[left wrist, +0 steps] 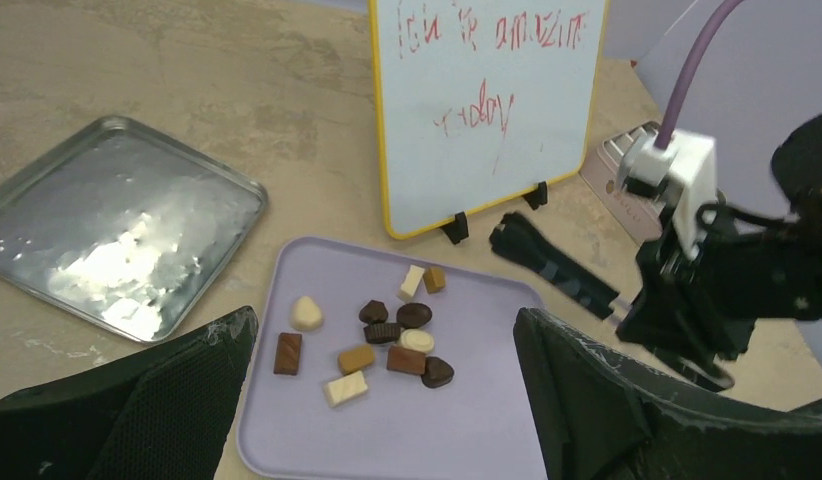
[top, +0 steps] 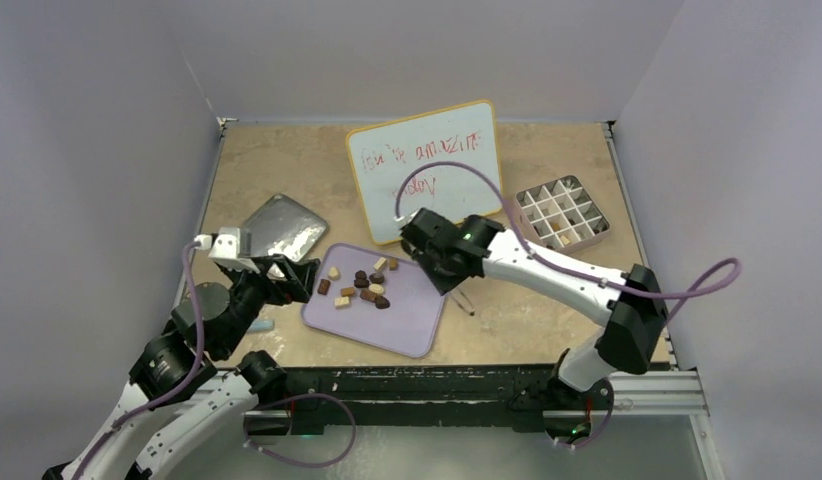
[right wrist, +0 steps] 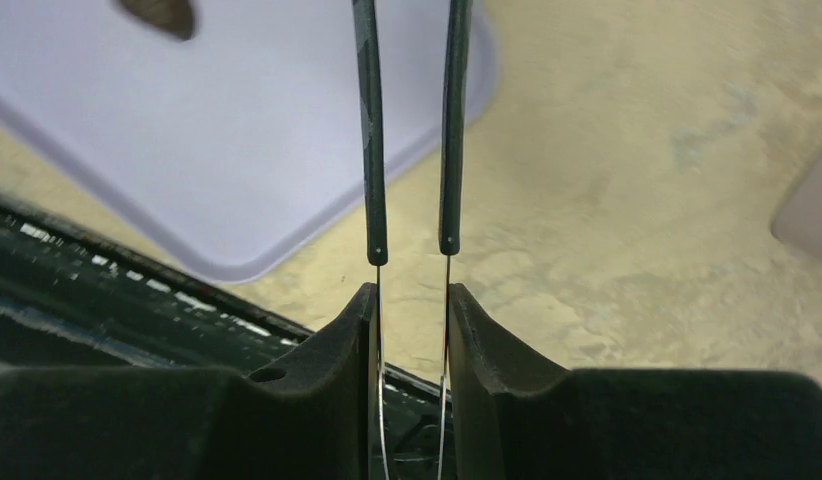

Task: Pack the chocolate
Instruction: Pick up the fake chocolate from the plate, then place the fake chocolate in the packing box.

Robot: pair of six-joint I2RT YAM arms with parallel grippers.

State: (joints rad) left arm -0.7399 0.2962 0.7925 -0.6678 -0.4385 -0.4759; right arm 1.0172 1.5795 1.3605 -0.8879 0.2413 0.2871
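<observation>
Starting nearest the bases: the left claw (top: 290, 280) hangs at the left edge of the lavender tray (top: 412, 325) with its jaws spread wide and nothing in them. From its wrist view it's looking straight across the tray.

The chocolate (left wrist: 379, 335) is a loose little cluster of dark, tan and cream bits in the middle-left of that tray. A cream and tan pair sit a bit apart toward the far side.

On the other side of the tray the right claw (right wrist: 412, 300) is clamped on a pair of tweezers (left wrist: 549, 264). The two tweezer arms stand apart with a gap between them. The very tips are cut off in the wrist view, so I can't say for sure they're empty, though nothing shows there from the left wrist.

The bit that matters, I think: the tweezers' handle runs from the right claw toward the far left. The tip end is just off the tray's right edge, toward the near side. So the pieces lie left of the tips and a bit farther back. The left claw is closer to the pile, but the right one has the tool, so I'd guess it swings left.

Further back on the surface (top: 277, 160) are a metal tray (top: 282, 228) on the left and the gridded box (top: 562, 212) far right, well apart from the pile.
</observation>
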